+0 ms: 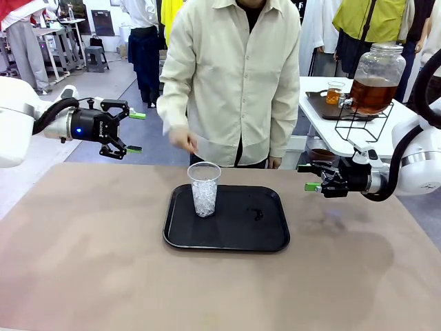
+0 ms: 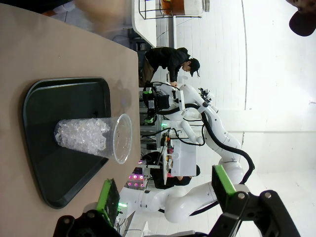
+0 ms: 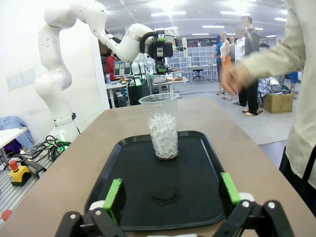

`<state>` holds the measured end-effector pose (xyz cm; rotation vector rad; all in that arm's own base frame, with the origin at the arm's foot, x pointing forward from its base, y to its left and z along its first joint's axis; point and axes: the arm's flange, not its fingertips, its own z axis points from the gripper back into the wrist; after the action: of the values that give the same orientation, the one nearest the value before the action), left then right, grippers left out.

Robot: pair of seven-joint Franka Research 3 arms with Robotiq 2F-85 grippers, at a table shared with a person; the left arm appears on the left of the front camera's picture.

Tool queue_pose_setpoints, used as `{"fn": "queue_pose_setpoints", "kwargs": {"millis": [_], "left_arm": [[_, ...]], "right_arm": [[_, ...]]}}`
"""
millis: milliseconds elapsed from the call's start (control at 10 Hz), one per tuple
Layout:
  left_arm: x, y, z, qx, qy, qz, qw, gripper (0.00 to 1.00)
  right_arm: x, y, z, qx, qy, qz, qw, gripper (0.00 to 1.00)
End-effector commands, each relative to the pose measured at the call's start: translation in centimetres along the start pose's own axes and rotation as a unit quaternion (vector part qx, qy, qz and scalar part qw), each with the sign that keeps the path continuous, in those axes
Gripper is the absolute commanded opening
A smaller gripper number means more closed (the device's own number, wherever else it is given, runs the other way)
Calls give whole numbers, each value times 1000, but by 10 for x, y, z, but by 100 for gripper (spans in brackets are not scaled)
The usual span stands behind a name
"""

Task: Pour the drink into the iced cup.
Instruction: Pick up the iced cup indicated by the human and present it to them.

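Iced cup point(image 1: 204, 189) on tray point(image 1: 269, 238), unfilled.
We judge pouring not begun: drink point(image 1: 372, 95) in jar point(image 1: 380, 65); left fingers point(image 1: 138, 115), right fingers point(image 1: 313, 186) apart, empty.

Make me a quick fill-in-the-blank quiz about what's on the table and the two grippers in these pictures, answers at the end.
1. The clear cup stands upright on a black ____.
2. Inside the cup there is only ____.
3. The left gripper and the right gripper both have their jaws ____.
Missing words: tray, ice, open.
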<state>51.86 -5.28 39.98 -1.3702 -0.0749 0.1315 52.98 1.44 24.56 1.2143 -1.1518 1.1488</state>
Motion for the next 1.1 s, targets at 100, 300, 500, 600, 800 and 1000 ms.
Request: {"fn": "queue_pose_setpoints", "kwargs": {"millis": [100, 300, 500, 600, 800, 1000], "left_arm": [[0, -2, 1, 1, -2, 5, 1000, 100], [0, -2, 1, 1, -2, 5, 1000, 100], [0, -2, 1, 1, -2, 5, 1000, 100], [0, -2, 1, 1, -2, 5, 1000, 100], [0, -2, 1, 1, -2, 5, 1000, 100], [0, -2, 1, 1, -2, 5, 1000, 100]], "right_arm": [[2, 0, -2, 2, 0, 1, 1000, 100], [2, 0, -2, 2, 0, 1, 1000, 100], [2, 0, -2, 2, 0, 1, 1000, 100], [2, 0, -2, 2, 0, 1, 1000, 100], [2, 0, -2, 2, 0, 1, 1000, 100], [2, 0, -2, 2, 0, 1, 1000, 100]]}}
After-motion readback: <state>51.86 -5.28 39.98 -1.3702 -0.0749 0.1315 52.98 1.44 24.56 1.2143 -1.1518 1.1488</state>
